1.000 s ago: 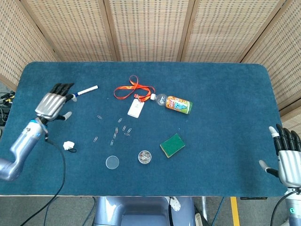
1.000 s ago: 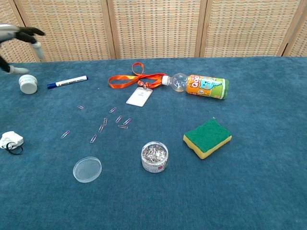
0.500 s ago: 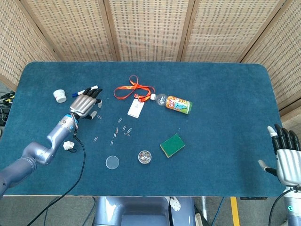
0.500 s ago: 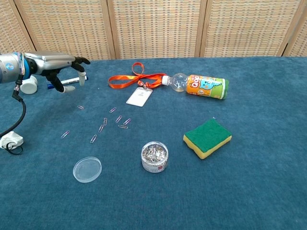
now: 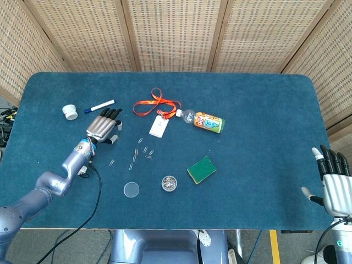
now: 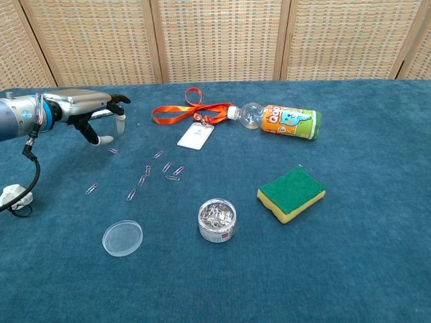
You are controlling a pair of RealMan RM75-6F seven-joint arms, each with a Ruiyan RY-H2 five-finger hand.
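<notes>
Left robot hand [image 5: 102, 127]: left of frame centre in the head view, palm down over the blue table [image 5: 258, 110], fingers spread, holding nothing; fingertips just above the cloth in the chest view. Nearest item: a loose paper clip [image 6: 113, 151] just below the fingers, with further scattered paper clips [image 5: 140, 151] to its right. Marker pen [image 5: 99, 106]: just above the hand in the head view, with a small white tub [image 5: 69, 111] to its left. Right robot hand [image 5: 335, 184]: lower right corner of the head view, off the table edge, fingers extended and apart, empty. Other items: orange lanyard with badge [image 5: 158, 113] upper centre; bottle [image 5: 204, 121] lying on its side beside it; green sponge [image 5: 201, 169]; round tub of clips [image 5: 169, 183]; clear lid [image 5: 131, 190]; white object with black cord [image 6: 15, 196] at the left edge.
</notes>
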